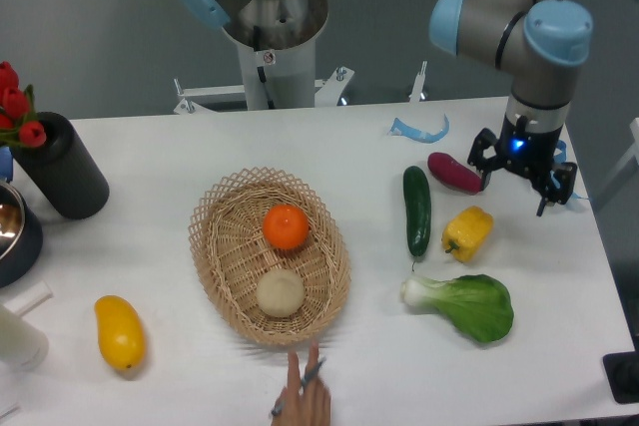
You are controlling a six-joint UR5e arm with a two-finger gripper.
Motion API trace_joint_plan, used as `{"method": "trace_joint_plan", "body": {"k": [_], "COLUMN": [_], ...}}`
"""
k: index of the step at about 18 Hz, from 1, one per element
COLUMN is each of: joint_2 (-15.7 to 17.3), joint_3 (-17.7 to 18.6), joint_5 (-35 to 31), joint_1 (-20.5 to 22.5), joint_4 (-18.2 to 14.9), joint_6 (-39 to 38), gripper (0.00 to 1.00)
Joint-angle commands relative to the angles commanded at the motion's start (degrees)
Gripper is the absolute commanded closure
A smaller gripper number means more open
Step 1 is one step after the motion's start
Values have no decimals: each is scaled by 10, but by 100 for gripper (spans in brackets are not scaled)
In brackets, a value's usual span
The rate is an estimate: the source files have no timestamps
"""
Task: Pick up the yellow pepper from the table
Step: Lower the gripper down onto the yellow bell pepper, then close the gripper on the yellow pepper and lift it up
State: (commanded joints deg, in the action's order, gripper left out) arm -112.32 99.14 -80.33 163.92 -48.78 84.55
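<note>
The yellow pepper (467, 232) lies on the white table (150, 256) at the right, between the green cucumber (417, 211) and the table's right edge. It is small, glossy and lobed. My gripper (522, 179) hangs above the table up and to the right of the pepper, a short gap away from it. Its dark fingers (482, 161) are spread apart and hold nothing. It stands just right of a purple sweet potato (454, 173).
A bok choy (464, 304) lies in front of the pepper. A wicker basket (225, 256) at the middle holds an orange (287, 226) and a pale round fruit (281, 292). A yellow mango (120, 332) and a black vase (60, 182) are further left, and a person's hand (303, 398) is just in front of the basket.
</note>
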Motion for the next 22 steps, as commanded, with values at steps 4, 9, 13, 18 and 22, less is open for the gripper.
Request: {"method": "trace_joint_plan", "body": {"k": [4, 9, 13, 18, 22], "joint_2": [-10, -25, -30, -38, -44], "joint_3": [14, 16, 15, 10, 16], "joint_5": [-1, -3, -3, -3, -3], "joint_1": [-2, -8, -8, -9, -15], "joint_4": [2, 4, 5, 7, 18], "joint_6": [0, 5, 11, 14, 17], "gripper": [0, 0, 0, 0, 0]}}
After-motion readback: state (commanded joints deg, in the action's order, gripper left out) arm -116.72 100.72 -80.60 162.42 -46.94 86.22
